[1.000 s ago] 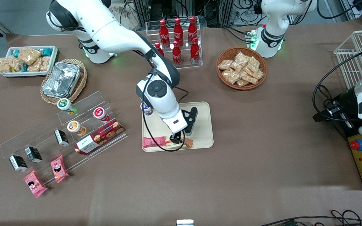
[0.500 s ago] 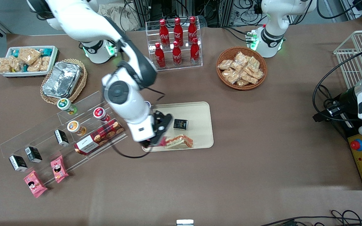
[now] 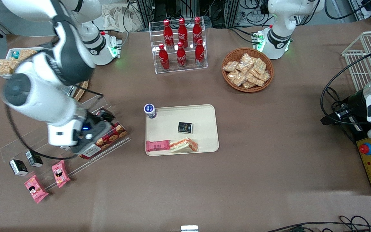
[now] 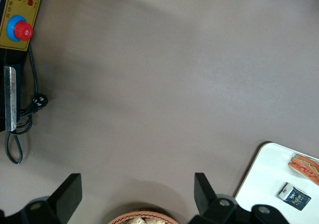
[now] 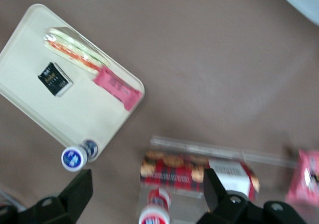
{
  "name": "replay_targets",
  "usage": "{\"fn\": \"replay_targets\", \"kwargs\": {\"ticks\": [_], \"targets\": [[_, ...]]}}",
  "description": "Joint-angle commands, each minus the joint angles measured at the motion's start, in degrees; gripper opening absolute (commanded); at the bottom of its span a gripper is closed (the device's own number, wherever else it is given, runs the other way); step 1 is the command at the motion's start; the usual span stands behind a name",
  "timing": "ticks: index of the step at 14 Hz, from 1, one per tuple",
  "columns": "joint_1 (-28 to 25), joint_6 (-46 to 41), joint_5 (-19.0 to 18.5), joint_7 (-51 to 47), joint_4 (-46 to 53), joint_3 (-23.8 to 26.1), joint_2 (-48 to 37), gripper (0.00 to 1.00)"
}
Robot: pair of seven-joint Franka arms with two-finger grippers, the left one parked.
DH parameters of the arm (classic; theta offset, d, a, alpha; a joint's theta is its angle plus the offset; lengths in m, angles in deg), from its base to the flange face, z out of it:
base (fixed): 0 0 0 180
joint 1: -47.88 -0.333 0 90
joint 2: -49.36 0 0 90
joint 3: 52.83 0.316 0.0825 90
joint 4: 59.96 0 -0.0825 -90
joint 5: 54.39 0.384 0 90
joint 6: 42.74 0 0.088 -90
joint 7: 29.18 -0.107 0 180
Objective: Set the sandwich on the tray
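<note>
End effector (image 3: 106, 115) pulling clear, fingers spread and carrying nothing.
It's now hovering over the cookie box (image 3: 101, 141), well apart from the sandwich (image 3: 183, 145) lying released on the tray (image 3: 204, 112); placement looks done.

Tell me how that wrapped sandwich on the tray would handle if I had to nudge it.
The sandwich looks soft, so it probably squashes under a firm push. Its clear wrap may slide on the smooth tray. Lying flat, it shouldn't roll. The gripper is open above the cookie box.
</note>
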Motion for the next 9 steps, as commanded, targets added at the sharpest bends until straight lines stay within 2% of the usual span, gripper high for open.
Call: {"fn": "replay_targets", "kwargs": {"ticks": [1, 3, 5, 7, 9], "targets": [[3.8, -5.0, 1.4, -8.7, -1.2, 0.5, -4.1, 0.99], [6.4, -8.1, 0.6, -12.8, -0.8, 0.5, -5.4, 0.99], [9.2, -10.3, -1.7, -13.1, 1.1, 0.5, -5.9, 0.99], [12.1, -13.5, -1.8, -13.3, 2.7, -0.1, -6.0, 0.99], [12.0, -15.4, -1.9, -13.3, 3.9, -2.2, -6.1, 0.99]]}}
